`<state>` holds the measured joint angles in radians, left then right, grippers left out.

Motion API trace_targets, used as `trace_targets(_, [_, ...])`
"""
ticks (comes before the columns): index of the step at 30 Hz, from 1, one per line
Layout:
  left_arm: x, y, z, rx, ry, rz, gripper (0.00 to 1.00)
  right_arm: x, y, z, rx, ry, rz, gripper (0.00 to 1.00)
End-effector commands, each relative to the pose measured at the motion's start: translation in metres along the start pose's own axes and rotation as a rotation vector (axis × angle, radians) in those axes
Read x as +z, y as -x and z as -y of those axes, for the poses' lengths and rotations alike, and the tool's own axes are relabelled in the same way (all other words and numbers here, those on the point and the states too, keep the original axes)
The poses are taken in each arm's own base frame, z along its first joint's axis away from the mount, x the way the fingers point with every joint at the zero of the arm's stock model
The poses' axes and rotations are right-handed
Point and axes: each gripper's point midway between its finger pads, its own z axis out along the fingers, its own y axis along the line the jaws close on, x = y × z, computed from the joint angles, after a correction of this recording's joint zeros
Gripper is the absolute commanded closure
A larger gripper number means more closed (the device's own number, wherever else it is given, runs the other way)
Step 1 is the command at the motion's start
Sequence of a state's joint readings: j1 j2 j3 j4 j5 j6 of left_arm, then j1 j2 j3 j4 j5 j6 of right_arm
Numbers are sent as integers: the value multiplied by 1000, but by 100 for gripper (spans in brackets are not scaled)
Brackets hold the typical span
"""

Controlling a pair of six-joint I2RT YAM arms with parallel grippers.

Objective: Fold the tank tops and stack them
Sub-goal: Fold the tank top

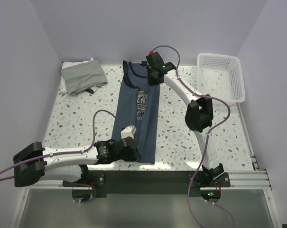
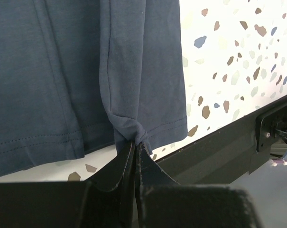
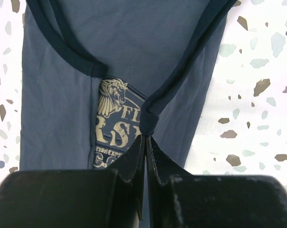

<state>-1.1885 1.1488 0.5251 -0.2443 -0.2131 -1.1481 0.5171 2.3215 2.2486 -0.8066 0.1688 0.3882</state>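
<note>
Overhead camera looks down; both wrist cameras, close, apparently share the navy top

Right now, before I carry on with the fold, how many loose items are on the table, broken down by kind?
Tank tops: at least 3 (navy blue cloth tank top with chest print, plain grey cloth tank top, white cloth tank top under the grey one)
Baskets: 1 (white plastic mesh basket)
Total: at least 4

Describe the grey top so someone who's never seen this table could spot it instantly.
On the speckled white tabletop, look to the far left corner, opposite the white plastic mesh basket. The plain grey cloth tank top lies there folded flat; unlike the long navy printed tank top mid-table, it is small and unprinted.
</note>
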Motion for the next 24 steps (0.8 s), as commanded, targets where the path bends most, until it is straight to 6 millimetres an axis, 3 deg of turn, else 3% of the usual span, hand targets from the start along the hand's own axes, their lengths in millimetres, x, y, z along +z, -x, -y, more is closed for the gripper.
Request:
trace_targets(1, [-4, 5, -5, -36, 20, 30, 100, -11, 18, -11, -8, 26, 48, 94])
trace_targets(17, [-6, 1, -19, -62, 43, 35, 100, -4, 13, -32, -20, 53, 43, 92])
trace_targets(24, [-7, 1, -22, -64, 48, 38, 98, -3, 14, -32, -20, 51, 49, 92])
